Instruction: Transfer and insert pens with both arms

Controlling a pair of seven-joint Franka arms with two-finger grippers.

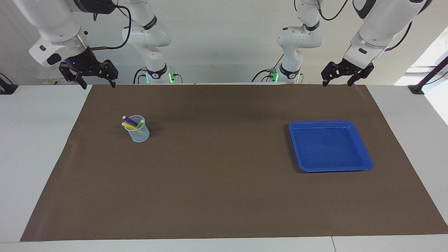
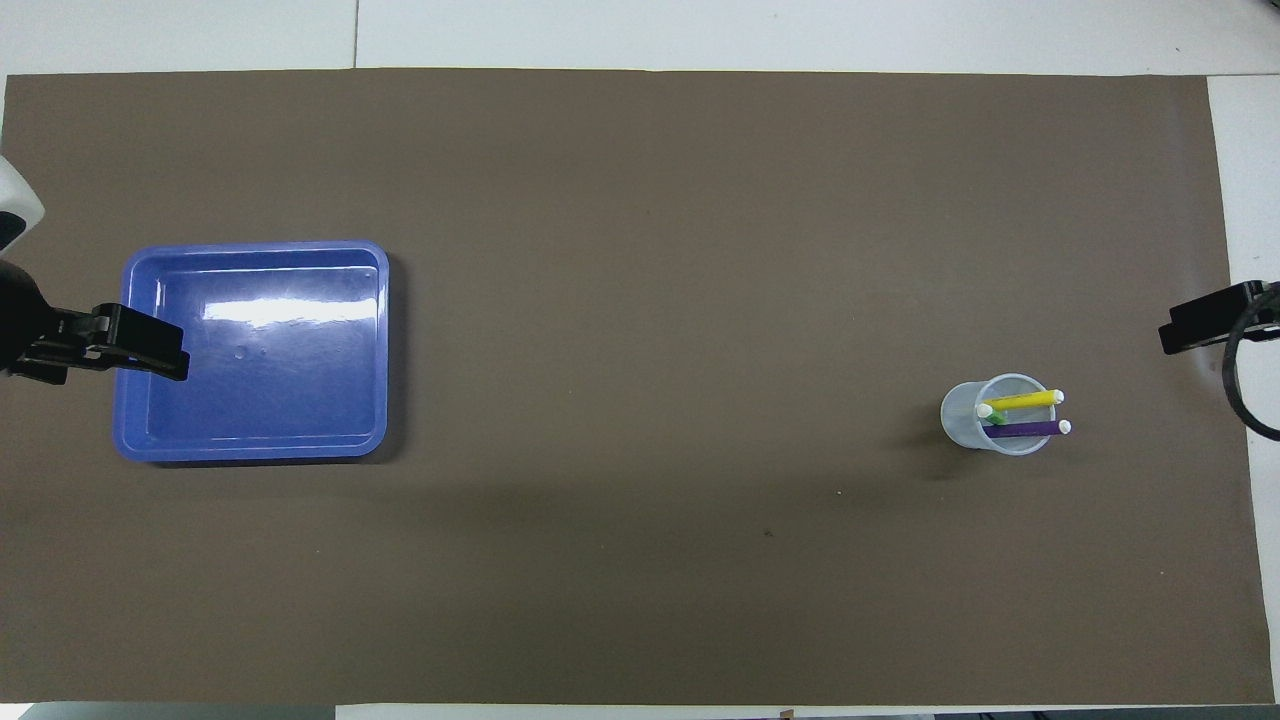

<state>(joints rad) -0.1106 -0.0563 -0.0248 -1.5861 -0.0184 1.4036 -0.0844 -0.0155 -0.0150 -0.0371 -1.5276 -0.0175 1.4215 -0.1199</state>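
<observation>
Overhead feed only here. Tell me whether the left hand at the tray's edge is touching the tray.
Observer: No. The left hand hangs high over the edge of the blue tray.
Operator: Report its fingers.
Observer: Open, pointing down, holding nothing.
Operator: Now the right hand.
Observer: The right hand is raised too, open and empty, clear of the cup of pens.

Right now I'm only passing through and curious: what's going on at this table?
Nothing is held yet. The three pens stand in a clear cup toward the right arm's end of the brown mat; the blue tray toward the left arm's end is empty. The right gripper hangs open over the right arm's end of the mat, and the left gripper, open too, waits high over the tray.
</observation>
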